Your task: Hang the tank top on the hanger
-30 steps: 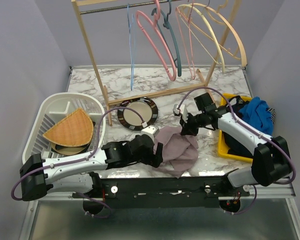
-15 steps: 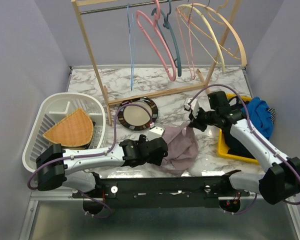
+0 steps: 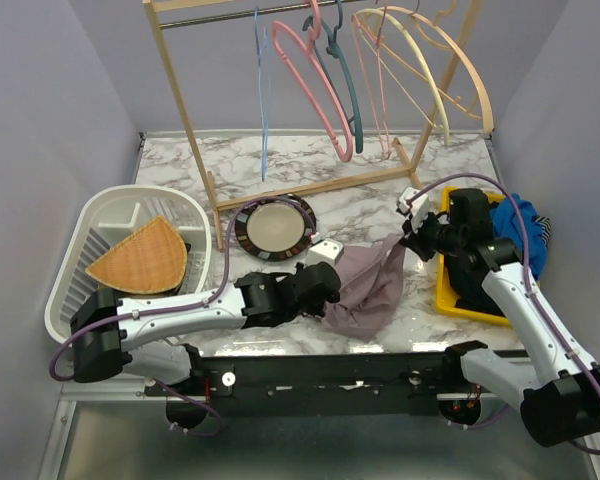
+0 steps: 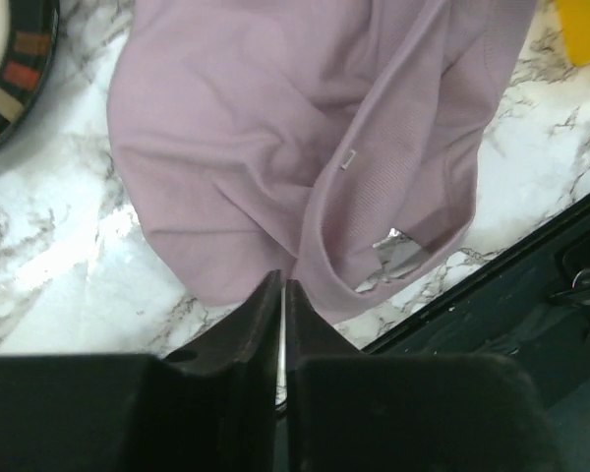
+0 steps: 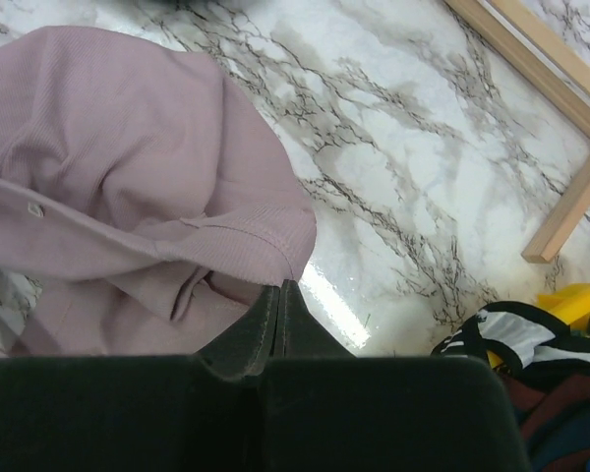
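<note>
1. Mauve tank top (image 3: pixel 365 288) is at the near middle of the marble table (image 3: pixel 310 160), bunched and hanging from the right gripper. Its lower folds stop just short of the table's front edge.
2. Left gripper (image 3: pixel 327 292) has its fingers nearly closed and empty above the garment's near left edge. In the left wrist view, the cloth (image 4: pixel 275 147) spreads away from the closed tips (image 4: pixel 282 287), with a small label showing on an inner fold.
3. Right gripper (image 3: pixel 408 240) is pinched together on a seamed hem at the garment's upper right corner, which rises to a point there. The right wrist view shows that hem (image 5: pixel 128 147) caught at the fingertips (image 5: pixel 280 289).
4. Thin light-blue hanger (image 3: pixel 262 100) hangs from the rail of the wooden rack (image 3: pixel 180 100) at the back, well apart from the tank top. It is left of a pink hanger (image 3: pixel 320 90) and a teal hanger (image 3: pixel 346 85).
5. A round plate (image 3: pixel 273 226) lies just behind the left gripper. A yellow bin (image 3: pixel 450 300) with dark and blue clothes (image 3: pixel 515 225) sits beside the right arm.
</note>
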{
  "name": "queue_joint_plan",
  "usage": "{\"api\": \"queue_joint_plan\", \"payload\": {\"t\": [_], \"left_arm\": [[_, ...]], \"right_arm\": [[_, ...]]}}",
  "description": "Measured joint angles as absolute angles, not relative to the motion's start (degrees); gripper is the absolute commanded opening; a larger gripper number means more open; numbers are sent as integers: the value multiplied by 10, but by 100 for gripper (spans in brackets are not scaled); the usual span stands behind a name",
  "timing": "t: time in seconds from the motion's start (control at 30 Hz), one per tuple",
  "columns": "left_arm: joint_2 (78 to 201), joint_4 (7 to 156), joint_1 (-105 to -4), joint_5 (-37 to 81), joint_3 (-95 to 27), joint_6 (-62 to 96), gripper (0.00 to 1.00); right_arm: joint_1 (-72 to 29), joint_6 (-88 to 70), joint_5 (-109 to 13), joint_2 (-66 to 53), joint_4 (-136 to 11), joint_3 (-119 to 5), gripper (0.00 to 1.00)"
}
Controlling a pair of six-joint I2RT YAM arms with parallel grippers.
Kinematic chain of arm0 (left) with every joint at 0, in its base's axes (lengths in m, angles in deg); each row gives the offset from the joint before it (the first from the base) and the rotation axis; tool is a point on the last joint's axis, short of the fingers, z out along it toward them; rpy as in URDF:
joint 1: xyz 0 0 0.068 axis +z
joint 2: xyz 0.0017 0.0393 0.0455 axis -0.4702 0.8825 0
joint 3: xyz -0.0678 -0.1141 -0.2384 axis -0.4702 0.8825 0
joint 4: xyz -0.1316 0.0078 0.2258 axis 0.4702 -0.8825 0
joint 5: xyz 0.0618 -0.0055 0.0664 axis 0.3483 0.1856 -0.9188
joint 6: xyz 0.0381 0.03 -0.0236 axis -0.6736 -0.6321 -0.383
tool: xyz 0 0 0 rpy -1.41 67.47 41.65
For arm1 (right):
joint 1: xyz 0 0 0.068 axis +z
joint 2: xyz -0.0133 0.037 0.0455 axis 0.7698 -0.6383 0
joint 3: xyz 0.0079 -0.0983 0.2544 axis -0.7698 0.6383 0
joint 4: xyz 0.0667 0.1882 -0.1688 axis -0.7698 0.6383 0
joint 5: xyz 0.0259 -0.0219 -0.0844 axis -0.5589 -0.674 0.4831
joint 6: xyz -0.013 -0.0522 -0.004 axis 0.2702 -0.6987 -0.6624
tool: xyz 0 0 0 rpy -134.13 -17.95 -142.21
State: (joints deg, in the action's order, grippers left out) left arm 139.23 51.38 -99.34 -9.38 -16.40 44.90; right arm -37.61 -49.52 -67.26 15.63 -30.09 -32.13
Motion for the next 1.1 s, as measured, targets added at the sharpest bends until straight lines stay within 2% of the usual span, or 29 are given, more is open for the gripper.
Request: {"api": "queue_joint_plan", "payload": {"t": [0.03,0.17,0.2,0.27,0.3,0.4,0.5,0.67,0.8,0.87,0.9,0.97,1.0,1.03,1.1], "left_arm": [[1385,520,-991,-91,-166,441,0],[1360,533,-979,-78,-172,418,1],[1357,533,-976,-76,-175,413,15],[1352,535,-970,-67,-182,404,32],[1350,537,-967,-62,-185,400,46],[1344,549,-964,-40,-187,391,64],[1347,577,-967,-8,-182,402,74],[1398,606,-1009,-4,-183,435,76],[1469,588,-1041,-29,-205,464,72],[1505,565,-1051,-52,-229,478,63],[1524,552,-1053,-64,-244,484,46],[1559,520,-1057,-91,-276,499,22],[1571,504,-1058,-102,-290,502,5],[1581,491,-1058,-113,-301,503,0],[1589,472,-1058,-130,-313,501,0]], "right_arm": [[-377,-493,-671,162,-301,-320,1],[-380,-486,-667,175,-299,-320,1],[-382,-484,-666,181,-298,-321,1],[-385,-482,-666,188,-290,-328,1],[-387,-481,-667,193,-286,-333,1],[-388,-476,-671,203,-276,-347,1],[-388,-472,-677,209,-272,-352,1],[-389,-466,-679,209,-271,-351,1],[-392,-459,-683,209,-273,-348,1],[-392,-457,-685,209,-274,-345,1],[-393,-457,-686,209,-274,-344,1],[-394,-456,-688,209,-274,-341,1],[-395,-456,-688,209,-274,-339,1],[-395,-456,-689,210,-274,-338,1],[-396,-454,-689,213,-273,-336,1]]}}
